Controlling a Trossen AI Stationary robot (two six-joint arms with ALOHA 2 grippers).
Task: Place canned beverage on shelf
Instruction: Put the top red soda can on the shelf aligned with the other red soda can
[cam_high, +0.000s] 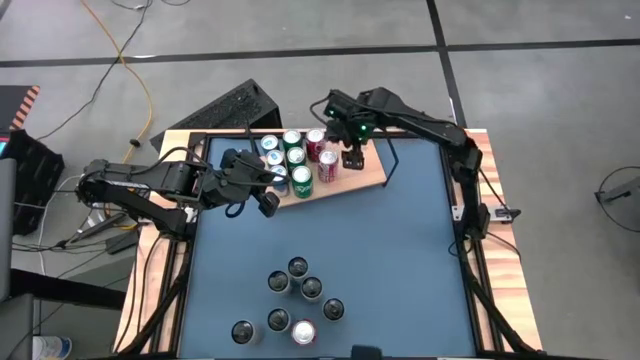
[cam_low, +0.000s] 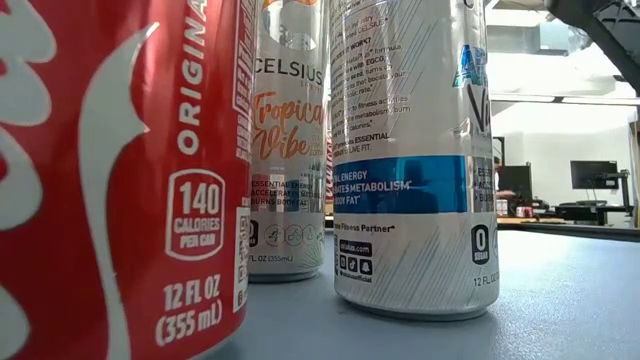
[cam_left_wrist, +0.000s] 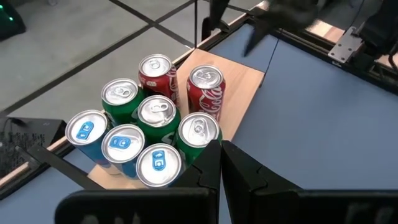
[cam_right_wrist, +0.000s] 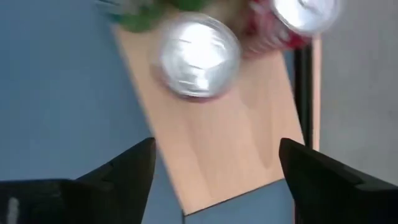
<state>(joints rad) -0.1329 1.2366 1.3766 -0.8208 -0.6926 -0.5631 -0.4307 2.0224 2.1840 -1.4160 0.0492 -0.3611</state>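
Above shelf (cam_high: 368, 172), open right tool (cam_right_wrist: 214, 165), cans (cam_right_wrist: 199, 55) blurred

Even bright overhead light on the high view, soft shadows; low view backlit by washed-out windows (cam_low: 560, 75) behind close cans (cam_low: 410, 160); right wrist view motion-blurred, can tops (cam_right_wrist: 199, 55) smeared with glare.
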